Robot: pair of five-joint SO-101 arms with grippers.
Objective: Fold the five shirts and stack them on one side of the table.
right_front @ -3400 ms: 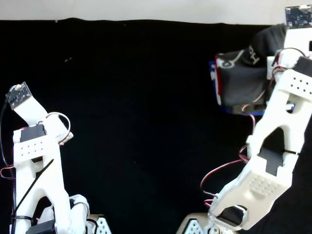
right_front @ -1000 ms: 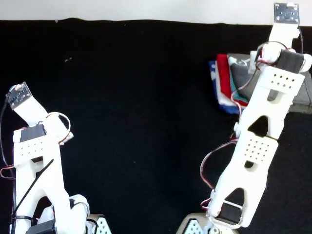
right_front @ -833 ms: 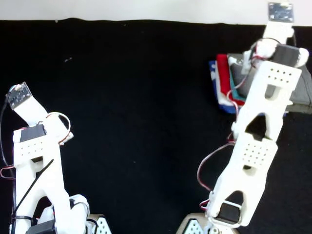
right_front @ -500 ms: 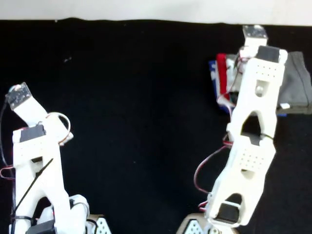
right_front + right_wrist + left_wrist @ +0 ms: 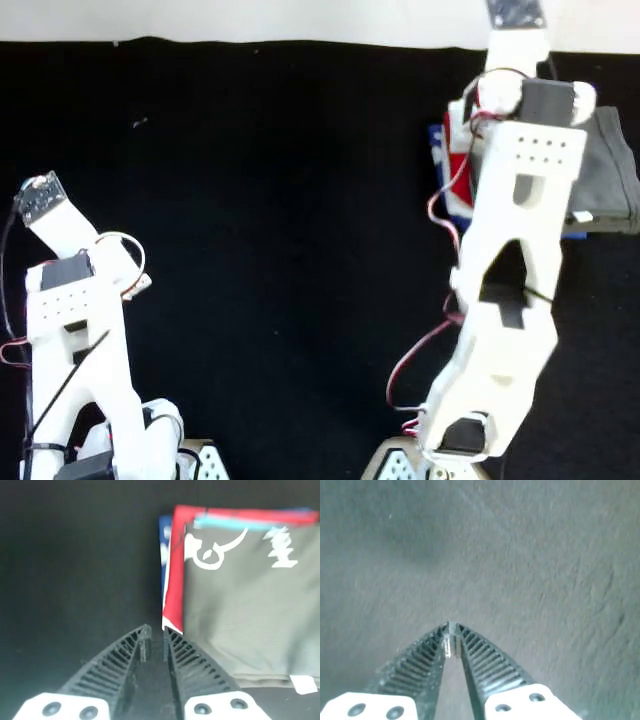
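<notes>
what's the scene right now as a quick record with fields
shirt stack: folded, on the right arm's far side of the table
top layer: grey shirt, with red, teal and blue edges beneath
right gripper: at the stack's red edge, jaws a slit apart, holding nothing
left gripper: over bare black cloth, shut, empty

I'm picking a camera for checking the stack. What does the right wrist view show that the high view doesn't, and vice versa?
Right wrist view: the right gripper, a narrow gap between its fingertips, beside the red shirt corner; the white print on the grey top shirt; a teal edge and a blue edge beneath. High view: the left arm, the wide black table, and the right arm covering much of the stack. Both: the folded stack, grey on top.
</notes>
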